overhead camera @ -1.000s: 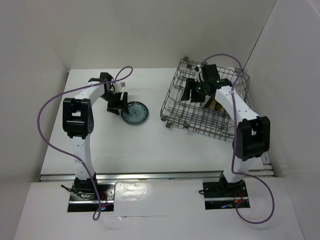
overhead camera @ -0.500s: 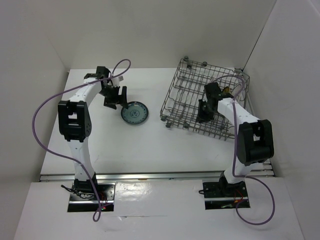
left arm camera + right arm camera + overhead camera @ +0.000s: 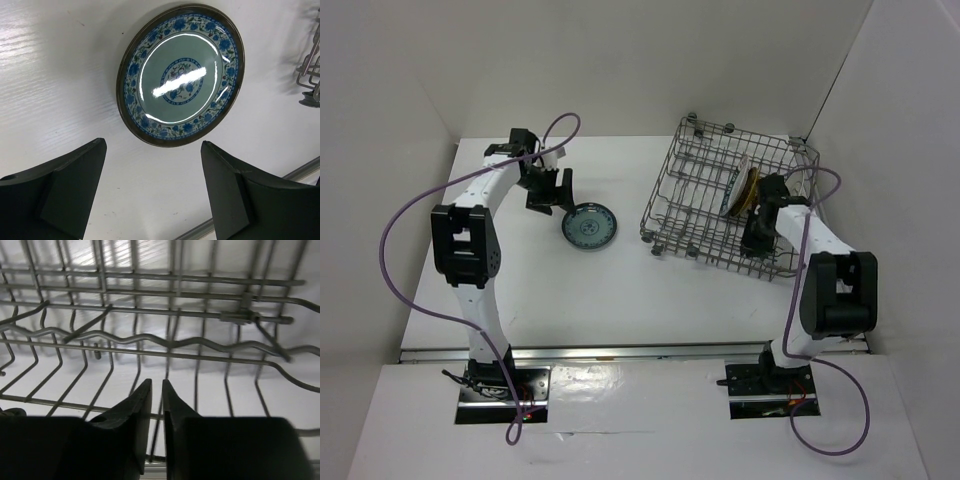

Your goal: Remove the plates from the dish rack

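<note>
One teal patterned plate [image 3: 588,225] lies flat on the white table; in the left wrist view [image 3: 181,75] it sits just beyond my fingers. My left gripper [image 3: 548,192] [image 3: 152,170] is open and empty, a little to the plate's back left. The grey wire dish rack [image 3: 690,200] stands at the back right. Plates [image 3: 742,187] stand on edge in it, an amber-yellow one and a white one showing. My right gripper [image 3: 756,236] [image 3: 156,385] is shut and empty, low inside the rack just right of those plates. The right wrist view shows only rack wires [image 3: 170,342].
White walls close in the table on the left, back and right. The rack's roller wheels [image 3: 658,249] rest on the table at its near corner. A rack corner [image 3: 310,75] shows at the right edge of the left wrist view.
My right gripper has drawn back from over the racked plates toward the rack's near right side, uncovering them. My left gripper has pulled back slightly from the teal plate, which stays put.
</note>
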Robot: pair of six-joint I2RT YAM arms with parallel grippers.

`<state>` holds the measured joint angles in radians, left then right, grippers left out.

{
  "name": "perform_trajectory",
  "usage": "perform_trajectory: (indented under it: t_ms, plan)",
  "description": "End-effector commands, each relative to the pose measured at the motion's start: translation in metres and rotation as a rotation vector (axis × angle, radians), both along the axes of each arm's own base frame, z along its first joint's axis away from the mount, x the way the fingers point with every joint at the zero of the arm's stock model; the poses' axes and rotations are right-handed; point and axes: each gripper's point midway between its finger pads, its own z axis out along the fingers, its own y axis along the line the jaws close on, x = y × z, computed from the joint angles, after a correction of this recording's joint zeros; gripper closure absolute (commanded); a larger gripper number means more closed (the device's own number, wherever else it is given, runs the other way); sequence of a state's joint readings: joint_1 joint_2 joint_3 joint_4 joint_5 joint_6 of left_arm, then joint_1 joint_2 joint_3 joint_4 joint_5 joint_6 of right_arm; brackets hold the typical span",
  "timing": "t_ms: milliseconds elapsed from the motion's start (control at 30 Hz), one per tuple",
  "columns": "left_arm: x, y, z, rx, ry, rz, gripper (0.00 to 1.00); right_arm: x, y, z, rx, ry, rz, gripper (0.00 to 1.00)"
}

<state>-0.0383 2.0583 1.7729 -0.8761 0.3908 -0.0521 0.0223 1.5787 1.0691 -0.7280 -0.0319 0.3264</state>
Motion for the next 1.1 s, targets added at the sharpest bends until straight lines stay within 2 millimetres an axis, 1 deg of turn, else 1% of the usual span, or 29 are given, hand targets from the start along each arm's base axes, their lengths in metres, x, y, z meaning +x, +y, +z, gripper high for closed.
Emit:
perform_trajectory:
  t_ms: [0, 67, 100, 200, 233, 267, 300, 333, 367, 400, 433, 467, 500, 533, 567, 600, 633, 667, 700, 733, 767, 800, 833, 867, 900, 933, 967, 1033, 1067]
  plan:
    - [-0.002, -0.005, 0.022, -0.016, -0.054, -0.029, 0.1, -0.004, -0.034, 0.019, -0.051, -0.051, -0.137, 0.76]
    - [-0.004, -0.005, 0.023, -0.016, -0.054, -0.029, 0.1, -0.007, -0.049, 0.021, -0.048, -0.059, -0.201, 0.72]
    - [-0.004, -0.005, 0.023, -0.016, -0.054, -0.029, 0.1, -0.005, -0.063, 0.026, -0.042, -0.081, -0.247, 0.72]
    - [-0.004, -0.005, 0.023, -0.016, -0.054, -0.029, 0.1, 0.002, -0.076, 0.034, -0.04, -0.115, -0.278, 0.72]
    - [-0.004, -0.005, 0.023, -0.016, -0.054, -0.029, 0.1, 0.007, -0.074, 0.041, -0.028, -0.134, -0.262, 0.72]
    - [-0.004, -0.005, 0.026, -0.016, -0.063, -0.029, 0.1, 0.009, -0.059, 0.042, 0.047, -0.14, -0.209, 0.71]
    - [-0.004, -0.005, 0.027, -0.016, -0.063, -0.029, 0.1, 0.016, -0.055, 0.053, 0.069, -0.195, -0.18, 0.65]
    - [-0.004, -0.005, 0.027, -0.016, -0.063, -0.029, 0.1, 0.019, -0.052, 0.06, 0.08, -0.217, -0.152, 0.57]
    - [-0.004, -0.005, 0.027, -0.016, -0.063, -0.029, 0.1, 0.026, -0.048, 0.069, 0.078, -0.253, -0.135, 0.45]
    - [-0.002, -0.005, 0.029, -0.017, -0.072, -0.029, 0.1, 0.027, -0.048, 0.076, 0.062, -0.267, -0.132, 0.29]
    - [-0.002, -0.005, 0.029, -0.017, -0.072, -0.029, 0.1, 0.034, -0.052, 0.09, 0.047, -0.298, -0.137, 0.28]
    - [-0.002, -0.005, 0.029, -0.017, -0.072, -0.029, 0.1, 0.036, -0.054, 0.097, 0.033, -0.31, -0.143, 0.28]
    - [-0.002, -0.005, 0.029, -0.017, -0.072, -0.029, 0.1, 0.039, -0.057, 0.109, 0.018, -0.336, -0.148, 0.28]
    - [0.0, -0.005, 0.032, -0.017, -0.081, -0.029, 0.1, 0.045, -0.055, 0.118, 0.01, -0.361, -0.138, 0.28]
    - [0.0, -0.005, 0.032, -0.017, -0.081, -0.029, 0.1, 0.054, -0.052, 0.144, 0.0, -0.427, -0.125, 0.26]
    - [0.0, -0.005, 0.032, -0.017, -0.081, -0.029, 0.1, 0.062, -0.049, 0.156, -0.022, -0.469, -0.114, 0.25]
    - [0.0, -0.005, 0.032, -0.017, -0.081, -0.029, 0.1, 0.069, -0.029, 0.168, -0.024, -0.507, -0.064, 0.23]
    - [-0.001, -0.005, 0.036, -0.017, -0.091, -0.03, 0.1, 0.08, -0.021, 0.183, -0.035, -0.547, -0.045, 0.19]
    - [-0.001, -0.005, 0.036, -0.017, -0.091, -0.03, 0.1, 0.086, -0.017, 0.185, -0.059, -0.551, -0.039, 0.16]
    - [-0.001, -0.005, 0.036, -0.017, -0.091, -0.03, 0.1, 0.1, -0.006, 0.176, -0.059, -0.534, -0.014, 0.15]
    - [0.002, -0.004, 0.039, -0.014, -0.105, -0.037, 0.1, 0.114, -0.005, 0.188, -0.058, -0.567, -0.015, 0.15]
    - [0.002, -0.004, 0.039, -0.014, -0.105, -0.037, 0.1, 0.123, 0.0, 0.188, -0.05, -0.566, -0.014, 0.13]
    - [0.0, -0.003, 0.038, -0.006, -0.097, -0.034, 0.1, 0.132, 0.0, 0.186, -0.05, -0.561, -0.014, 0.11]
    - [0.0, -0.003, 0.038, -0.006, -0.096, -0.034, 0.1, 0.151, -0.002, 0.181, -0.063, -0.563, -0.022, 0.09]
    - [0.0, -0.003, 0.038, -0.006, -0.096, -0.034, 0.1, 0.16, -0.001, 0.179, -0.063, -0.566, -0.023, 0.09]
    - [0.0, -0.003, 0.043, -0.006, -0.109, -0.034, 0.1, 0.169, -0.006, 0.176, -0.085, -0.568, -0.039, 0.09]
    - [-0.002, -0.003, 0.04, -0.006, -0.1, -0.034, 0.1, 0.185, -0.007, 0.169, -0.097, -0.558, -0.046, 0.09]
    - [0.0, -0.001, 0.044, 0.002, -0.118, -0.03, 0.1, 0.196, -0.014, 0.16, -0.132, -0.532, -0.067, 0.09]
    - [-0.002, -0.001, 0.041, 0.003, -0.107, -0.03, 0.1, 0.204, -0.016, 0.14, -0.147, -0.488, -0.071, 0.09]
